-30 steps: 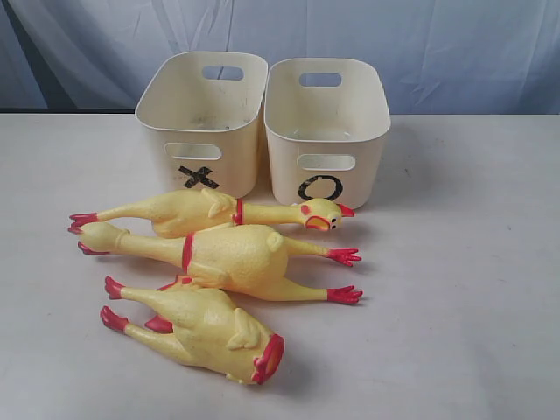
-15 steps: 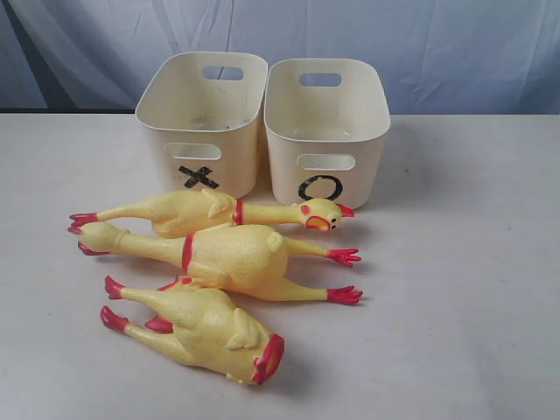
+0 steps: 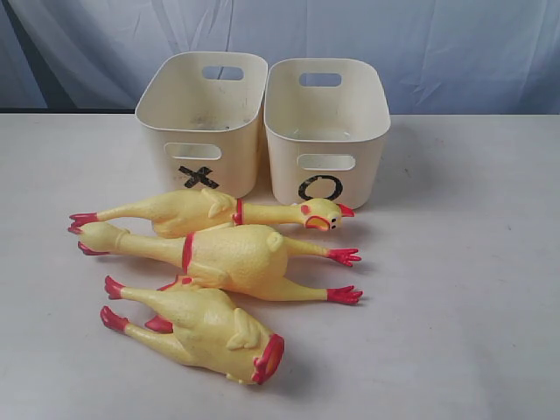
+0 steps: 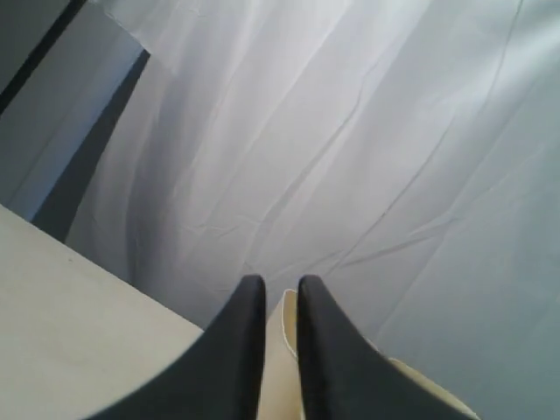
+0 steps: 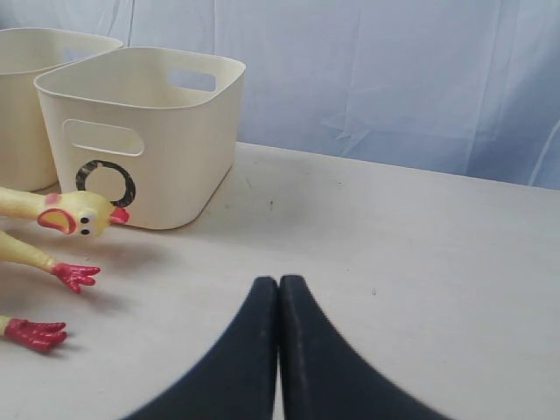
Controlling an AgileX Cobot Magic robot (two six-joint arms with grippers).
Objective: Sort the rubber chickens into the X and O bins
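My exterior camera looks down across the table (image 3: pixel 472 306) toward the backdrop (image 3: pixel 437 44). Right wrist sits low, nearby, sharing the O bin (image 5: pixel 149 131); left wrist mostly sees backdrop.

I find soft, even light from overhead, tabletop (image 3: pixel 472 289) evenly bright, faint shadows right of the rubber chickens (image 3: pixel 227 258) and O bin (image 3: pixel 284 171), exterior view sharp, left hand (image 4: pixel 273 284) dark, slightly blurred near my lens, backdrop (image 3: pixel 455 52) cool blue.

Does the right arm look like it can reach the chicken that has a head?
Probably yes. Only bare table lies between the right end effector and the headed chicken, with nothing blocking, though it is shut for now.
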